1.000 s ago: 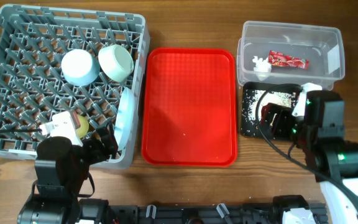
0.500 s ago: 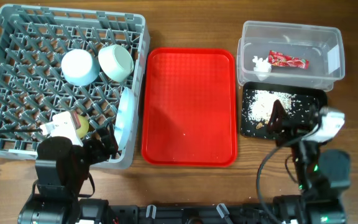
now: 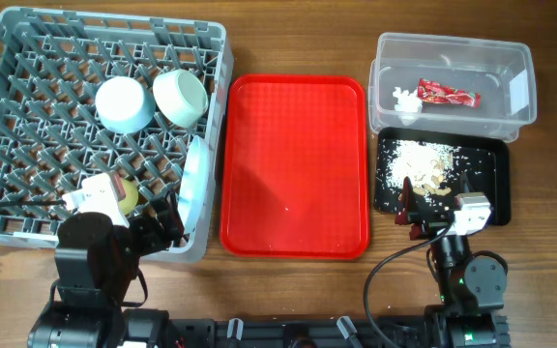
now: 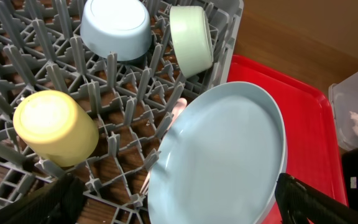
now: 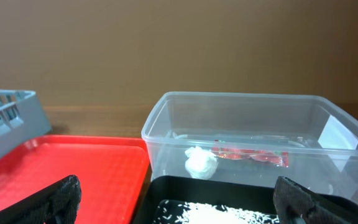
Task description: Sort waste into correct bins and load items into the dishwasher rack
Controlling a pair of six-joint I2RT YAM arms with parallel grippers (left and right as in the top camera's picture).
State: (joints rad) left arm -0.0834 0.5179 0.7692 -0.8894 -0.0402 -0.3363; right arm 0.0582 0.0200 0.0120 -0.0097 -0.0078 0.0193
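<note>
The grey dishwasher rack point(image 3: 27, 39) holds the pale blue bowl point(image 3: 124, 103), the pale green bowl point(image 3: 180, 96), the yellow cup point(image 3: 127, 196) and the pale blue plate point(image 3: 196, 184), which stands on edge by the right wall. My left gripper point(image 4: 176, 208) is open, both fingers above the rack, left of the plate point(image 4: 229, 155). The clear tub point(image 3: 520, 97) holds the wrapper point(image 3: 448, 94) and tissue point(image 3: 406, 100). The black tray point(image 3: 491, 179) holds rice crumbs point(image 3: 419, 164). My right gripper point(image 5: 179, 208) is open and empty at that tray's near edge. The fork and spoon are hidden.
The red serving tray point(image 3: 293, 164) lies between the rack and the bins, with only a speck on it. In the right wrist view it point(image 5: 73, 168) lies left of the tub point(image 5: 241, 106). Bare wooden table runs along the front edge.
My right arm has tilted its gripper up to point level, staying at the black tray's near edge. The left arm and the rack's contents have not moved.
</note>
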